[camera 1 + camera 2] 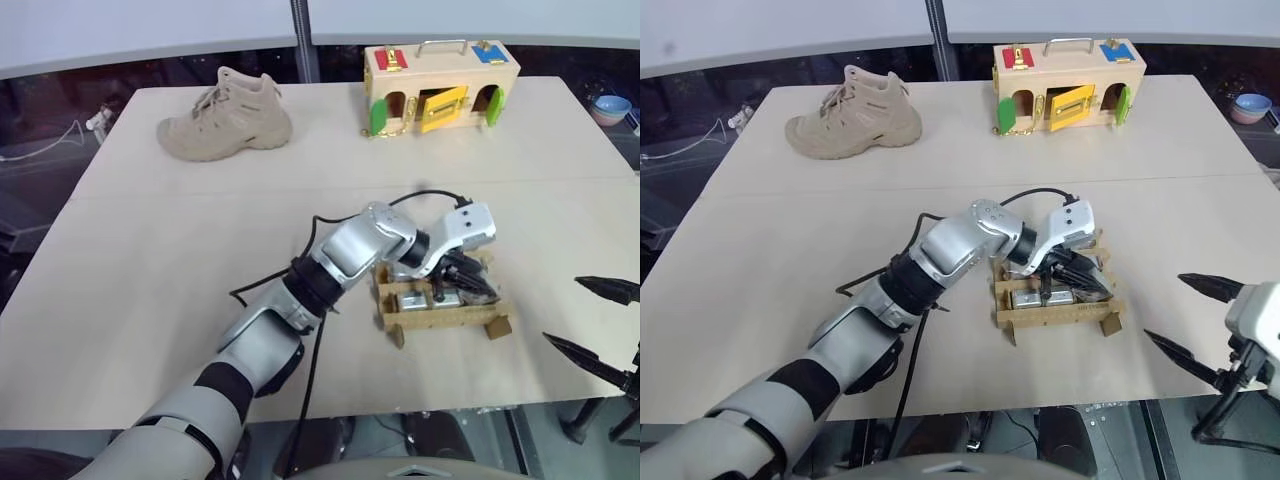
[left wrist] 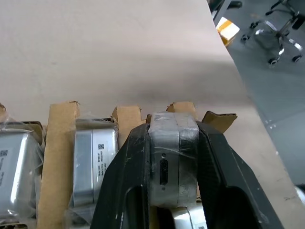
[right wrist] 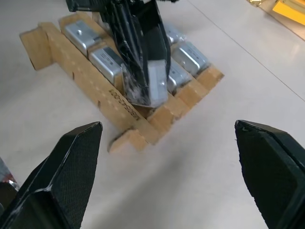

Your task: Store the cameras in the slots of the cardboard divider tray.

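Left wrist view shows your left gripper (image 2: 172, 157) clamped on a camera (image 2: 172, 143) over the cardboard divider tray (image 2: 57, 143) — misaligned, it could catch a divider; right gripper (image 3: 167, 191) gapes, empty.

A string of dark printed characters runs along the outer side wall of the cardboard divider tray (image 3: 102, 78), too small to read. The cameras (image 2: 93, 164) slotted in the tray carry small white stickers with a square code, also illegible.
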Available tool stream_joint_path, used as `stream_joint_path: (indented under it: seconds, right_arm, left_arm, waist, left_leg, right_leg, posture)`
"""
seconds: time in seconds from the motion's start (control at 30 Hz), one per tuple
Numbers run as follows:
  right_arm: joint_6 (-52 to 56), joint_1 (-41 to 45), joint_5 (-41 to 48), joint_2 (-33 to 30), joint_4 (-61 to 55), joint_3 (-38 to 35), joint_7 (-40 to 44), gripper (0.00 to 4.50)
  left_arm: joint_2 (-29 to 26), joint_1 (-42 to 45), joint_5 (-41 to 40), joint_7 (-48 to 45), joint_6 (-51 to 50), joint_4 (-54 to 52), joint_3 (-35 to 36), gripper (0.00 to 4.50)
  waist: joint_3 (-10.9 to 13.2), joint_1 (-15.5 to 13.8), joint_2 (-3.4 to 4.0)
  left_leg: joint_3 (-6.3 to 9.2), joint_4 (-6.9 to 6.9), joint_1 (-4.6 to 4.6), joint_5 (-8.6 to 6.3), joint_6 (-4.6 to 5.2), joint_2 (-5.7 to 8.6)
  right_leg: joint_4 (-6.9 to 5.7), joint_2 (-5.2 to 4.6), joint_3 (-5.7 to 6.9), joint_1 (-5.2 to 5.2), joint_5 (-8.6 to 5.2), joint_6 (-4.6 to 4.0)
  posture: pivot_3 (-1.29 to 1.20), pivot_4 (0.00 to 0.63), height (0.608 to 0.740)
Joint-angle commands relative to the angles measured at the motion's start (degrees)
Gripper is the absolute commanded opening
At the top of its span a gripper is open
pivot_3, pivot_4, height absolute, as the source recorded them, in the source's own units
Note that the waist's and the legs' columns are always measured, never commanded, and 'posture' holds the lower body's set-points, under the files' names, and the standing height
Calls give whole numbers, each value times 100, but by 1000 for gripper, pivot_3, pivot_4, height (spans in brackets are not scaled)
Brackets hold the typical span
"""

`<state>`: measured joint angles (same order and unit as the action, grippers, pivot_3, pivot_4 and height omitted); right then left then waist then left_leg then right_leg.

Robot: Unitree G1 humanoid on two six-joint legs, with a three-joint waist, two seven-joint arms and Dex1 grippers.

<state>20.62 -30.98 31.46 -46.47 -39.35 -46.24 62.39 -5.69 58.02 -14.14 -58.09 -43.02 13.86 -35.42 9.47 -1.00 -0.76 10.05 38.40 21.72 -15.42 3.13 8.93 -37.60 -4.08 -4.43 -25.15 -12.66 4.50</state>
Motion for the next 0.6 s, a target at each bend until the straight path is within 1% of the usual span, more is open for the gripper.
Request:
stream_joint_path:
  seconds: [0.03,0.13,0.3,0.5,0.6]
  right_arm:
    - [-166,178,251,-257,204,-310,337,4412]
    - [-237,386,395,-488,503,-348,653,4412]
    - [-547,748,305,-933,1352,-321,1289,4412]
    - [-791,1331,244,-1634,2420,-143,2022,4412]
    - [-810,1573,315,-1770,2666,-63,2204,4412]
  left_arm:
    - [-26,151,119,11,-313,-410,-3,723]
    - [-113,292,318,71,-613,-600,-173,723]
    - [-85,462,444,131,-976,-746,-352,723]
    - [32,579,531,221,-1153,-670,-388,723]
    - [85,632,578,259,-1168,-601,-393,723]
  waist:
    - [1,1,0]
    - [3,5,-5]
    - [3,15,-5]
    - [7,17,-6]
    - [7,13,-6]
  left_leg:
    - [0,0,0,0,0,0]
    - [0,0,0,0,0,0]
    - [-2,0,0,0,0,0]
    - [-5,0,-1,0,0,-2]
    - [-2,-1,1,0,0,-2]
  right_leg:
    - [0,0,0,0,0,0]
    - [0,0,0,-1,0,0]
    - [0,1,0,0,0,0]
    - [-2,4,-1,-1,0,0]
    - [-1,3,2,-1,0,0]
  posture:
    - [0,150,740]
    - [0,150,740]
    - [0,150,740]
    - [0,150,740]
    - [0,150,740]
